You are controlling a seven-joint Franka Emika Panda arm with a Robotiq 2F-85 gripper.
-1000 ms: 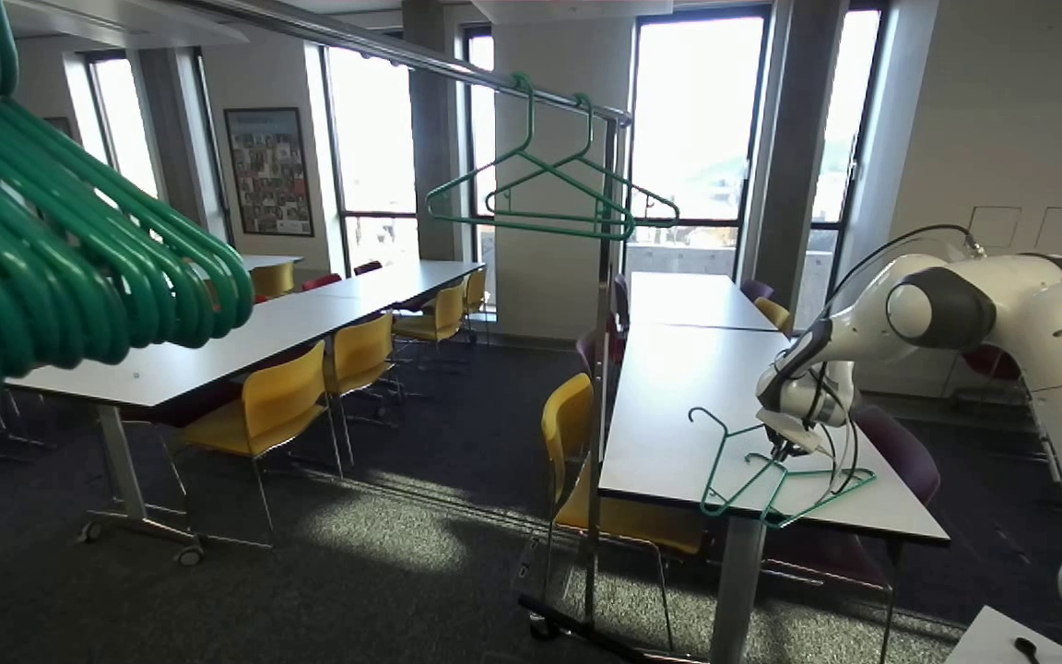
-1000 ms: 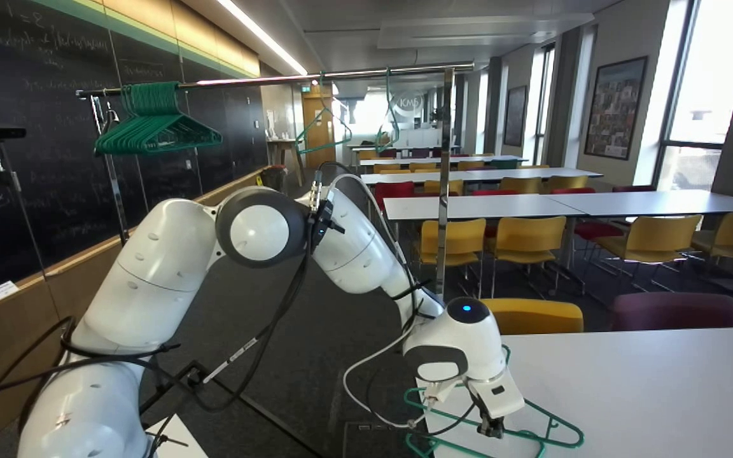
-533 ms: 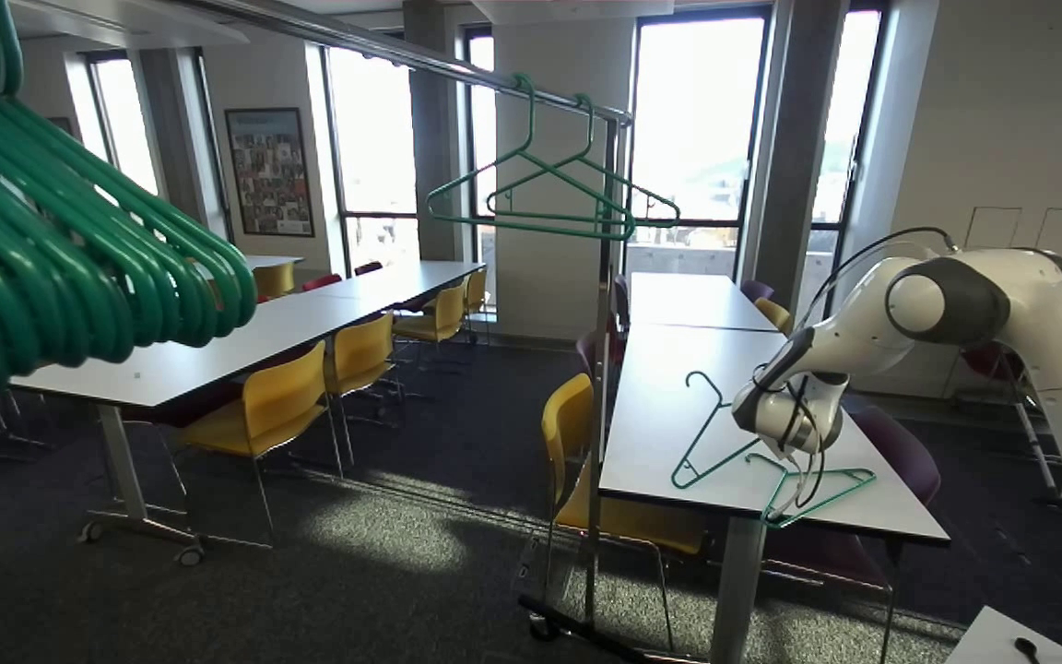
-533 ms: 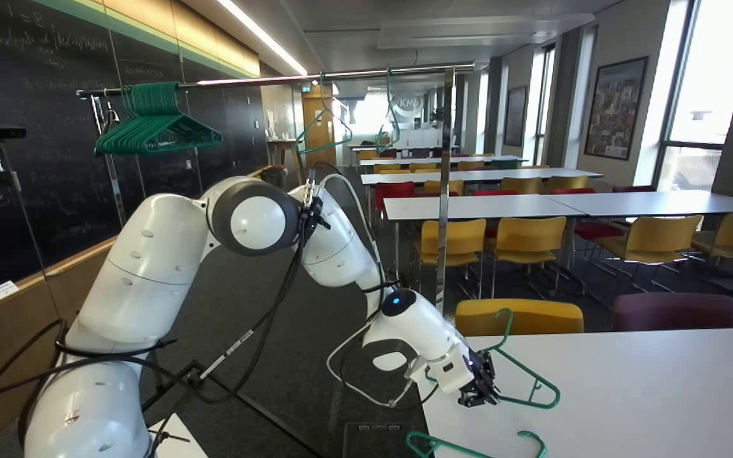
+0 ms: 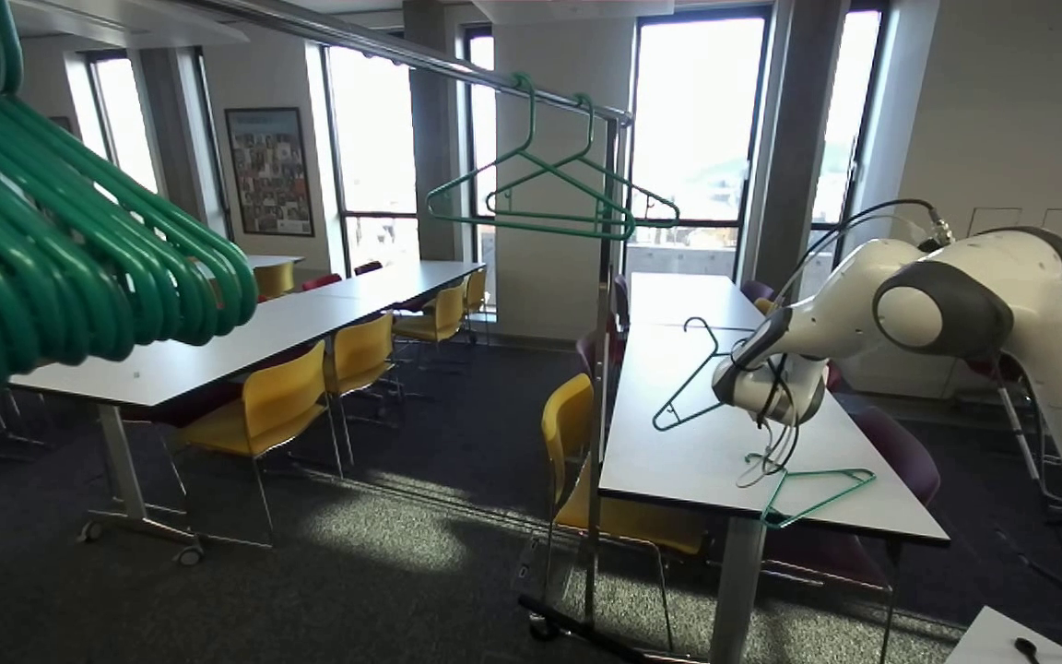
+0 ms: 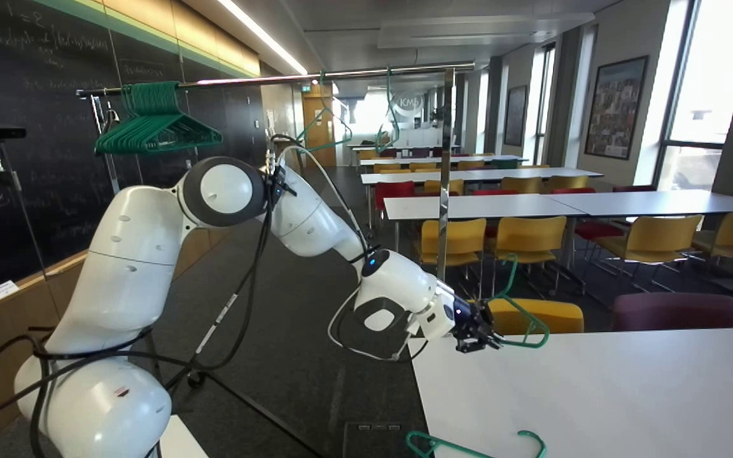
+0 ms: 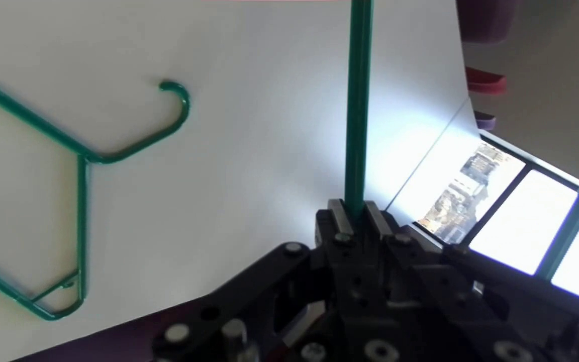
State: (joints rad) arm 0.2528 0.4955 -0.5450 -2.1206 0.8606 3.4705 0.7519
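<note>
The green plastic hanger of triangular shape (image 7: 358,100), in the air above the white flat surface (image 6: 595,394), should be moved, I think, slowly and smoothly, because the black two-finger gripper (image 7: 355,207) is closed narrowly on the hanger's bottom bar (image 6: 524,344) only (it could turn there). Its hook (image 6: 512,273) points upward in both exterior views, while the long axis follows this bar, nearly level in an exterior view; another green hanger (image 7: 82,211) lies on the surface.

1 green hanger (image 7: 358,105) | tilted, hook (image 6: 514,270) up | in pincer (image 7: 355,208), above table (image 7: 244,166)

White table (image 6: 595,394) in all three views
</note>
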